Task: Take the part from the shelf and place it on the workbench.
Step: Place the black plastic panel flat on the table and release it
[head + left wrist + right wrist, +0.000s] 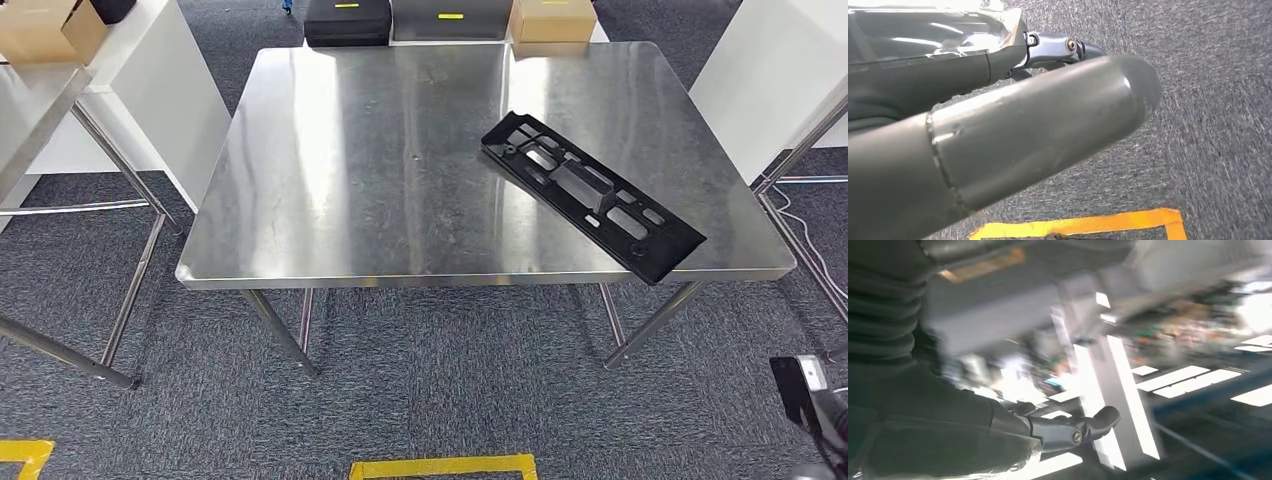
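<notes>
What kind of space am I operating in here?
Likely a workshop or robot test area: a bare stainless steel workbench holding a black plastic part, yellow tape marks on grey carpet tiles, and cardboard boxes nearby.

The rectangular stainless-steel worktop (400,170) on slanted metal legs stood on grey carpeted floor (440,400). One item lay directly on it: a long, flat black plastic part with cut-out slots (590,195), set diagonally near the right front corner, its lower end reaching slightly past the front edge. Yellow tape markings (445,466) were fixed to the floor in front of the worktop.
</notes>
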You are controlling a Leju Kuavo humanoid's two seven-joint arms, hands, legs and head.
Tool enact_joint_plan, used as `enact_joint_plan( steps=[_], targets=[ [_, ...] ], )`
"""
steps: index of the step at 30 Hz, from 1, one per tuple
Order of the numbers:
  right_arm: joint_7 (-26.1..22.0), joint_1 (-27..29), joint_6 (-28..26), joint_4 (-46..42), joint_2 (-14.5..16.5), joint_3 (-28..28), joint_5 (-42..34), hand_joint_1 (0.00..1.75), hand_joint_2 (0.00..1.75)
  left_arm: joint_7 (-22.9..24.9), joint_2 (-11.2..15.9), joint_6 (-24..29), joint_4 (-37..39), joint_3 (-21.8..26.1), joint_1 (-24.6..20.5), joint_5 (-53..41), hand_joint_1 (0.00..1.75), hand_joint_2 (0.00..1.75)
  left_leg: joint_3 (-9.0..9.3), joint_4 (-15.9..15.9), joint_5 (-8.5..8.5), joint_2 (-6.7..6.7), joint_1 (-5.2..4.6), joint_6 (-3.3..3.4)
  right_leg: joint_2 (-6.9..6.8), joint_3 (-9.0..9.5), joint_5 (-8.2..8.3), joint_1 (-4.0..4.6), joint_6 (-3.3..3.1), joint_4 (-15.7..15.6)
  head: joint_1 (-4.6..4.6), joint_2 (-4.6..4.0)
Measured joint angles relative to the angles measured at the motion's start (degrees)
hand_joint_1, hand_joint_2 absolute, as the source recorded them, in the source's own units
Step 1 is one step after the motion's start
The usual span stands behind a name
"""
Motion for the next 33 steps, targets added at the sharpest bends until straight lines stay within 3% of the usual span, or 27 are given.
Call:
enact_joint_plan(
  steps=[7, 11, 16, 21, 28, 30, 32, 33],
  targets=[
    [-1.2, 3.3, 0.0, -1.3, 8.9, -10.3, 4.0, 0.0, 0.0, 0.3, -0.6, 0.0, 0.0, 0.7, 0.1, -1.1, 0.0, 0.0, 0.21, 0.0, -0.11, 0.59, -0.01, -0.08, 0.52, -0.02, 0.0, -0.03, -0.02, 0.0, -0.01, 0.0],
    [5.4, 6.4, 0.0, 3.4, 11.0, -14.2, 7.6, 0.0, 1.75, 1.4, -0.7, -0.8, 0.0, 0.9, 0.1, -2.1, 0.0, 0.0, 0.21, 0.0, -0.13, 0.57, -0.01, -0.06, 0.5, 0.05, -0.03, -0.02, -0.03, 0.0, 0.0, 0.0],
    [17.1, 9.8, 1.3, 21.5, 10.6, -13.4, 4.1, 0.0, 1.75, 2.9, -0.3, -5.3, 0.0, 1.3, -0.1, -4.2, 0.0, 0.0, 0.31, 0.0, -0.27, 0.65, 0.0, -0.16, 0.65, 0.07, -0.04, -0.01, -0.05, 0.0, -0.01, 0.0],
    [18.1, 11.4, 6.9, 35.8, 10.6, -11.9, 3.0, 0.0, 1.75, 4.1, 0.3, -8.9, 0.0, 1.3, -0.5, -5.8, 0.0, 0.0, 0.37, 0.0, -0.27, 0.65, 0.02, -0.19, 0.65, 0.08, -0.07, -0.02, -0.09, 0.0, -0.01, 0.0],
    [20.9, 13.0, 13.6, 43.0, 11.5, -11.2, 2.8, 0.0, 1.75, 4.4, 0.5, -9.7, 0.0, 0.8, -0.9, -7.3, 0.0, 0.0, 0.39, 0.0, -0.27, 0.67, 0.04, -0.21, 0.66, 0.1, -0.09, -0.02, -0.12, 0.0, 0.0, 0.0],
    [22.3, 13.6, 14.6, 44.0, 11.9, -10.4, 4.6, 0.0, 0.87, 4.7, 0.5, -9.7, 0.0, 0.6, -0.9, -7.6, 0.0, 0.0, 0.39, 0.0, -0.29, 0.67, 0.04, -0.22, 0.66, 0.1, -0.09, -0.02, -0.12, 0.0, -0.01, 0.0],
    [22.9, 14.0, 15.4, 44.7, 12.1, -9.4, 5.8, 0.0, 0.87, 5.1, 0.5, -9.6, 0.0, 0.6, -1.0, -7.9, 0.0, 0.0, 0.39, 0.0, -0.3, 0.67, 0.03, -0.23, 0.67, 0.1, -0.09, -0.02, -0.12, 0.0, -0.01, 0.0],
    [23.1, 14.1, 15.6, 44.9, 12.2, -9.0, 6.0, 0.0, 1.31, 5.2, 0.5, -9.6, 0.0, 0.5, -1.0, -8.1, 0.0, 0.0, 0.39, 0.0, -0.3, 0.68, 0.03, -0.23, 0.66, 0.1, -0.09, -0.02, -0.12, 0.0, -0.01, 0.0]
  ],
)
